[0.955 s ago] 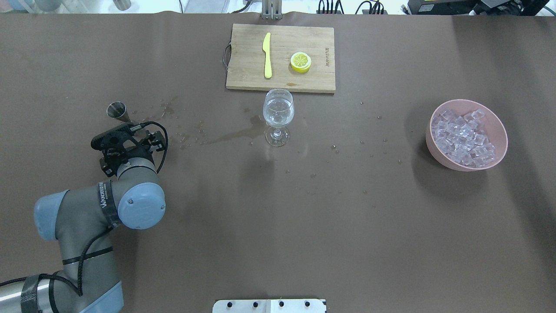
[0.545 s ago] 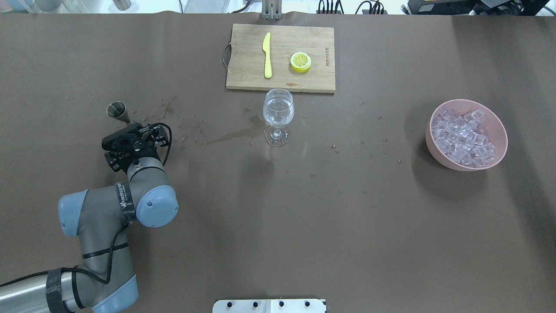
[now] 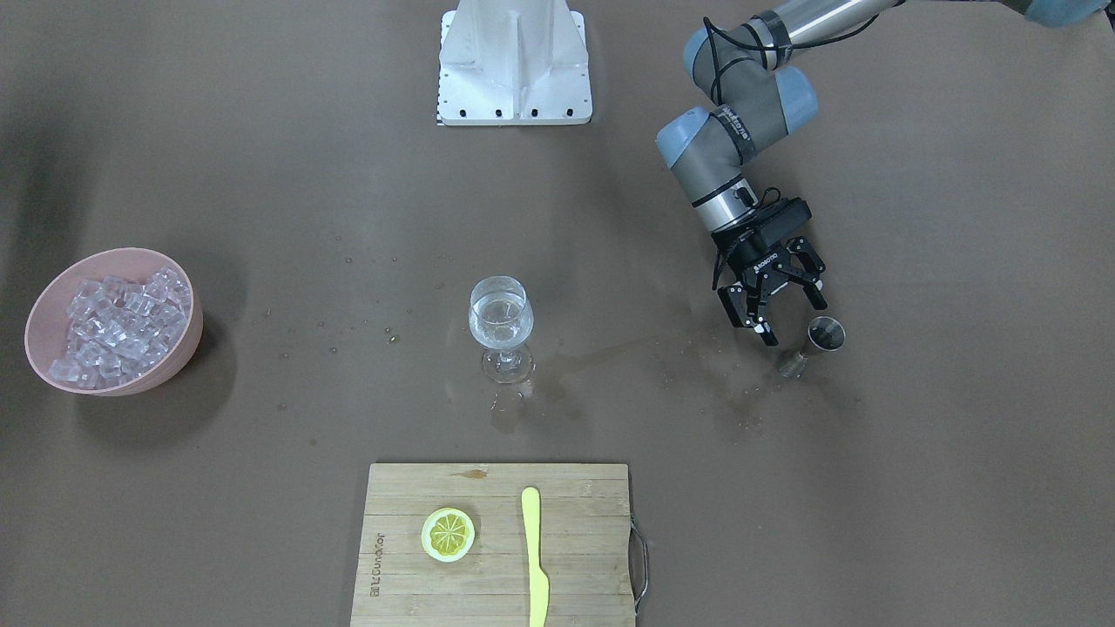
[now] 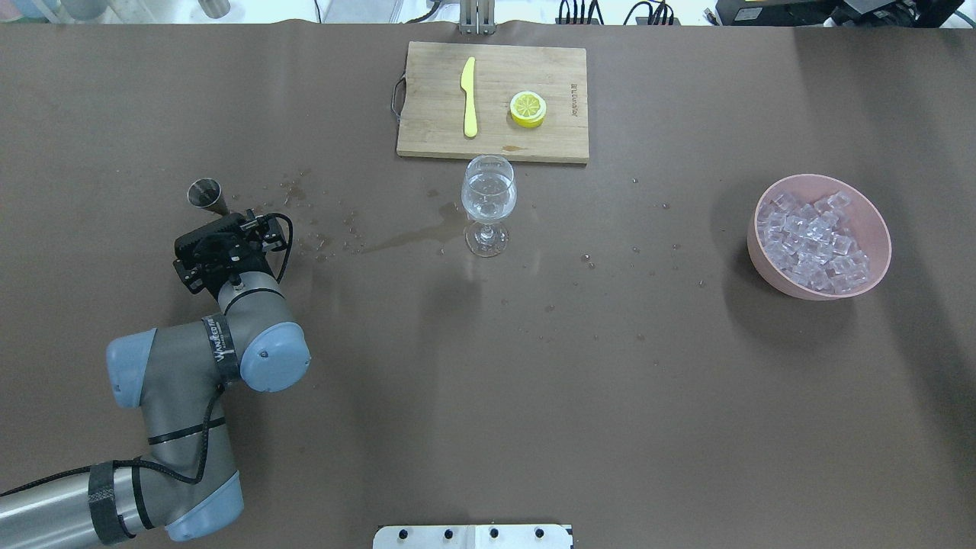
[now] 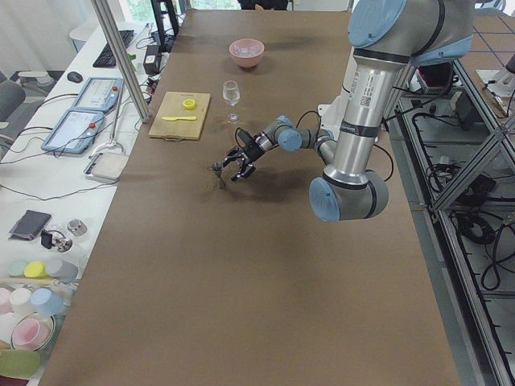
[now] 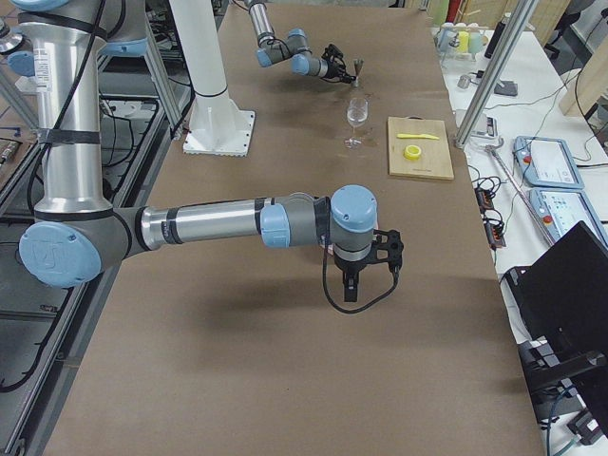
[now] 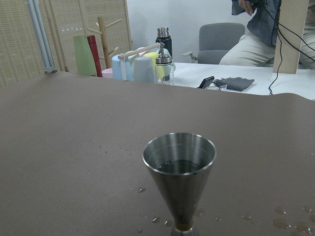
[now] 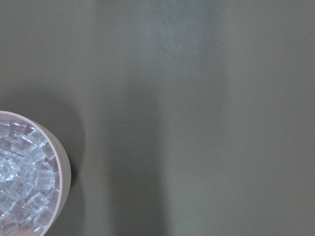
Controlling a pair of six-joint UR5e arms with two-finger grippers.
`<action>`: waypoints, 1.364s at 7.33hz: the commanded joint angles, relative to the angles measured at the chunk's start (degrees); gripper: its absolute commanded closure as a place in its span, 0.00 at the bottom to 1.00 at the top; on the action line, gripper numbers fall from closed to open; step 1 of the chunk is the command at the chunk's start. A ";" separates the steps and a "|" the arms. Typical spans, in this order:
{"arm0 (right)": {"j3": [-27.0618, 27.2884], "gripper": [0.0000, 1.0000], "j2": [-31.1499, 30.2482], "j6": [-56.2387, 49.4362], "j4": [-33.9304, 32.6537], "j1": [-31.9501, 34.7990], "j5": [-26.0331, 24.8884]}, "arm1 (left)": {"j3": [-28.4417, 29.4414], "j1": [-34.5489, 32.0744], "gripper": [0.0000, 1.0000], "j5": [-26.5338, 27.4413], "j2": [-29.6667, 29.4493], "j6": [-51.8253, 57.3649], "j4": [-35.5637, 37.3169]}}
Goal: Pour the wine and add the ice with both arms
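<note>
My left gripper (image 3: 791, 319) is open and empty. It hovers just on the robot's side of a steel jigger (image 3: 824, 334), which stands upright on the table and also shows in the overhead view (image 4: 206, 194) and fills the left wrist view (image 7: 179, 169). The wine glass (image 3: 500, 324) (image 4: 488, 200) stands mid-table with clear wine in its bowl. The ice (image 3: 118, 318) (image 4: 812, 240) (image 8: 17, 177) is heaped in a pink bowl (image 3: 185, 348) (image 4: 878, 229). My right gripper (image 6: 366, 275) hangs above the table near that bowl; I cannot tell whether it is open.
A wooden cutting board (image 4: 427, 91) with a yellow knife (image 4: 469, 97) and a lemon slice (image 4: 528, 108) lies beyond the glass. A spill and droplets (image 4: 404, 238) wet the table between jigger and glass. The white base block (image 3: 514, 65) is at the robot's side.
My left arm's elbow has swung right and its wrist has turned, with the gripper staying close behind the jigger. The jigger, glass and bowl have not moved.
</note>
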 commanded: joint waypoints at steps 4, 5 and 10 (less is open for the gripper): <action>0.00 0.00 0.17 0.00 -0.04 -0.09 0.21 | 6.69 -1.93 0.02 0.09 -2.95 -1.55 -0.26; 0.00 0.00 0.18 0.00 -0.04 0.00 0.29 | 7.66 -2.28 0.02 0.09 -3.92 -1.55 -0.26; 0.00 0.00 0.09 0.00 -0.04 0.00 0.38 | 7.85 -2.99 0.83 0.09 -3.93 -1.73 -0.18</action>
